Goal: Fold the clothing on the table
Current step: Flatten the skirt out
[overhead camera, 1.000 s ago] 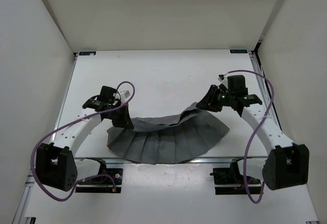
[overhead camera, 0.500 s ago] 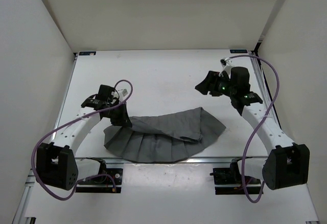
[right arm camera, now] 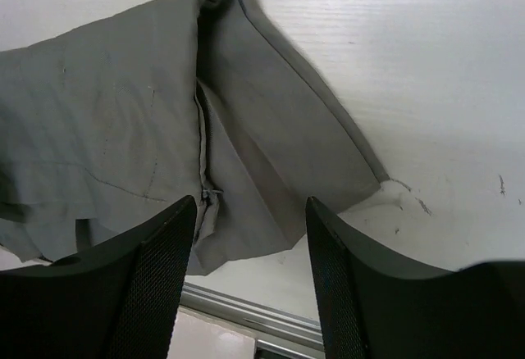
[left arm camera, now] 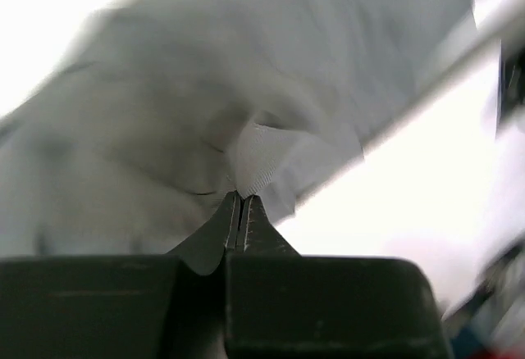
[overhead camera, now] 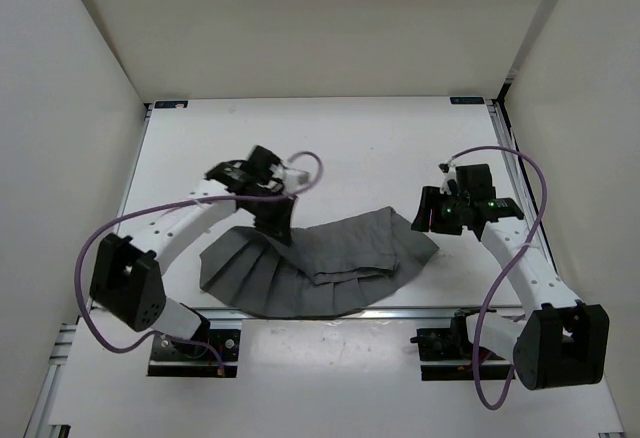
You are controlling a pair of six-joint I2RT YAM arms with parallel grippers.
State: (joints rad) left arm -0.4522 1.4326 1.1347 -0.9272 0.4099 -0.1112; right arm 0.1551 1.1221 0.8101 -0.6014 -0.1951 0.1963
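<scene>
My left gripper [left arm camera: 240, 209] is pinched shut on a small fold of the thin dark grey pleated skirt [overhead camera: 320, 263], at the garment's far edge a little left of its middle. My right gripper [right arm camera: 250, 211] hangs with its two fingers spread apart and nothing between them, just over the skirt's right end, where a doubled flap of fabric lies flat. The skirt sprawls in a creased fan along the near edge of the flat white rectangular table [overhead camera: 330, 148], between my two arms.
</scene>
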